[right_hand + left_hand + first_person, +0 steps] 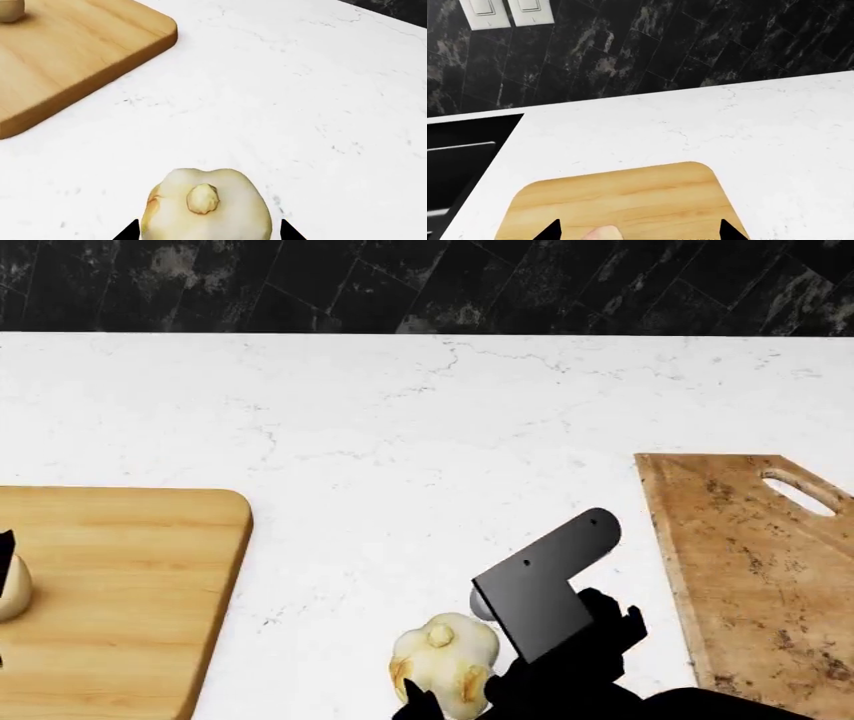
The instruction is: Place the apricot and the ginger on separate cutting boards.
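The apricot (11,598) rests on the light cutting board (134,580), between the left fingers (551,231), which stand spread apart. The right fingers (131,232) are spread around the ginger (447,660), which lies on the white worktop (400,420) between the light board and the darker board (761,570); whether they touch it I cannot tell.

Wooden boards (120,580); veined white marble counter (427,420); knobby ginger (447,660).

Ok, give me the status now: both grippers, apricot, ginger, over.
Left gripper open above apricot on blond board. Right gripper open around ginger on counter. Brown board bare, path clear.
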